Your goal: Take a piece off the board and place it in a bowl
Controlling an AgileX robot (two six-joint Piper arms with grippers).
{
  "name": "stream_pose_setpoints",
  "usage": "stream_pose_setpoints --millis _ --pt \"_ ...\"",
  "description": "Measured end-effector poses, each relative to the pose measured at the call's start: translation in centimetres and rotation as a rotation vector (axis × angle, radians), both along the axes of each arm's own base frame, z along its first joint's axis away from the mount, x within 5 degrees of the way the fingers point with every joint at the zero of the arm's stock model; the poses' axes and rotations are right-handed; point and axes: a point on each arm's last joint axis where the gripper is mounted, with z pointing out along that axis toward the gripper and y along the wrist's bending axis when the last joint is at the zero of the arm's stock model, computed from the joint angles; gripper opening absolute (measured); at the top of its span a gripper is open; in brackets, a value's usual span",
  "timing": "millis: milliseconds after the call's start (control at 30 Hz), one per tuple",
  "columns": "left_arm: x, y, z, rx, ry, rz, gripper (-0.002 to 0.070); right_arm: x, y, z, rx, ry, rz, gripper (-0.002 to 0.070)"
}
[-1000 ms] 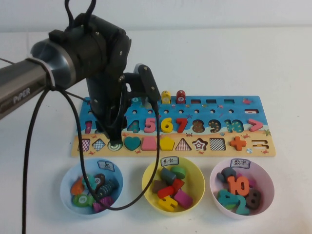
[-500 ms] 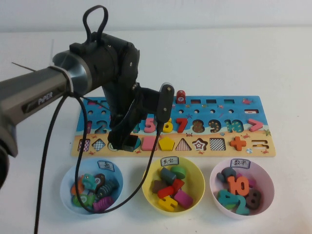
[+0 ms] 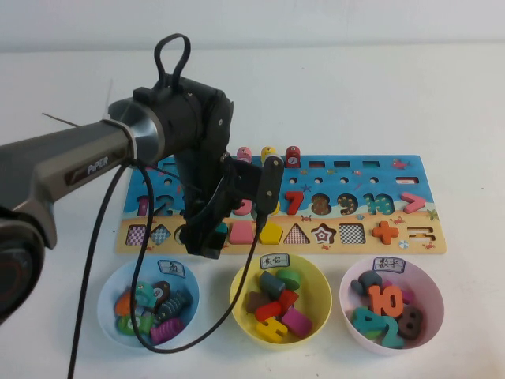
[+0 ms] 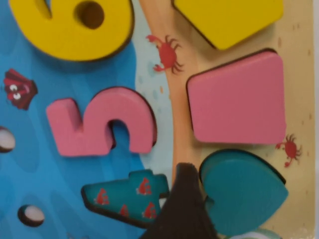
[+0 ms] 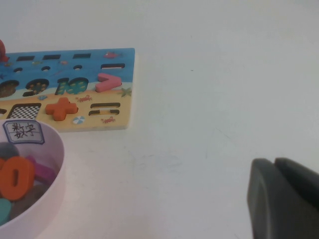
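The dark-teal heart piece (image 4: 244, 191) lies in its slot in the tan strip of the board (image 3: 394, 170), next to the pink trapezoid (image 4: 237, 102). In the high view my left gripper (image 3: 207, 238) is down on the board over that slot and hides most of the heart. In the left wrist view one dark finger (image 4: 182, 211) stands right against the heart's notched side; the other finger is out of frame, and the jaws look open around the heart. The yellow bowl (image 3: 322, 276) stands in front of the board, holding several pieces. My right gripper (image 5: 284, 199) is shut and empty over bare table.
A light-blue bowl (image 3: 105, 304) and a pale-pink bowl (image 3: 435, 286) flank the yellow bowl, both holding pieces. A yellow pentagon (image 3: 271, 231) and number pieces sit on the board. The left arm's black cable (image 3: 102, 260) hangs over the blue bowl.
My left gripper has moved right along the tan strip, from the round slot to the heart slot, and the arm has swung in over the board. The right arm has not moved.
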Motion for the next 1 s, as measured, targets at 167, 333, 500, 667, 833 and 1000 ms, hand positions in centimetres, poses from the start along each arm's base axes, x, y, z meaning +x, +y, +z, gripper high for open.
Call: stream_pose_setpoints --millis 167,333,500,667,833,1000 --pt "0.6 0.9 -0.1 -0.028 0.013 0.044 0.0498 0.0 0.0 0.0 0.000 0.000 0.000 -0.0017" --pt "1.2 1.8 -0.1 -0.049 0.021 0.084 0.0488 0.0 0.0 0.0 0.000 0.000 0.000 -0.0017" --pt "1.2 1.7 -0.1 -0.071 0.021 0.092 0.0487 0.0 0.0 0.0 0.000 0.000 0.000 -0.0017" --pt "1.2 1.5 -0.1 -0.096 0.024 0.102 0.0483 0.0 0.0 0.0 0.000 0.000 0.000 -0.0017" --pt "1.2 1.4 -0.1 -0.104 0.028 0.105 0.0445 0.0 0.0 0.0 0.000 0.000 0.000 -0.0017" --pt "1.2 1.4 -0.1 -0.105 0.029 0.106 0.0396 0.0 0.0 0.0 0.000 0.000 0.000 -0.0017"
